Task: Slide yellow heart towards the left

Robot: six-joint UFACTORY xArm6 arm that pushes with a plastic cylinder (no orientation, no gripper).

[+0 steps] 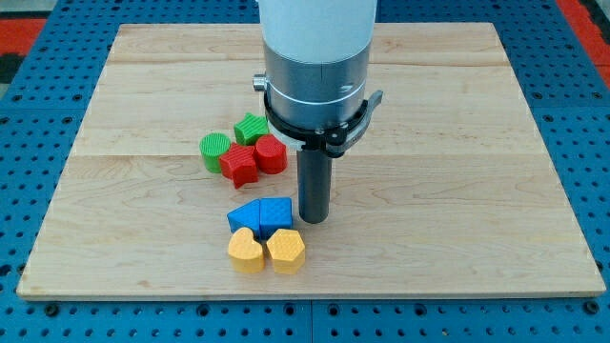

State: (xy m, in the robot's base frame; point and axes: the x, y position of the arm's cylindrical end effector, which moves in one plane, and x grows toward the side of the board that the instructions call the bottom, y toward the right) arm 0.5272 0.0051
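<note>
The yellow heart (pixel 247 251) lies near the view's bottom, left of a yellow hexagon (pixel 286 250) that touches it. Two blue blocks sit just above them: a blue cube (pixel 245 216) and a blue triangle-like block (pixel 276 213). My tip (pixel 314 219) rests on the board just right of the blue blocks, above and right of the yellow hexagon, not touching the yellow heart.
A cluster sits up and left of the tip: a green star (pixel 251 127), a green cylinder (pixel 215 150), a red star (pixel 239 164) and a red cylinder-like block (pixel 271 152). The wooden board (pixel 477 143) lies on a blue pegboard (pixel 591 114).
</note>
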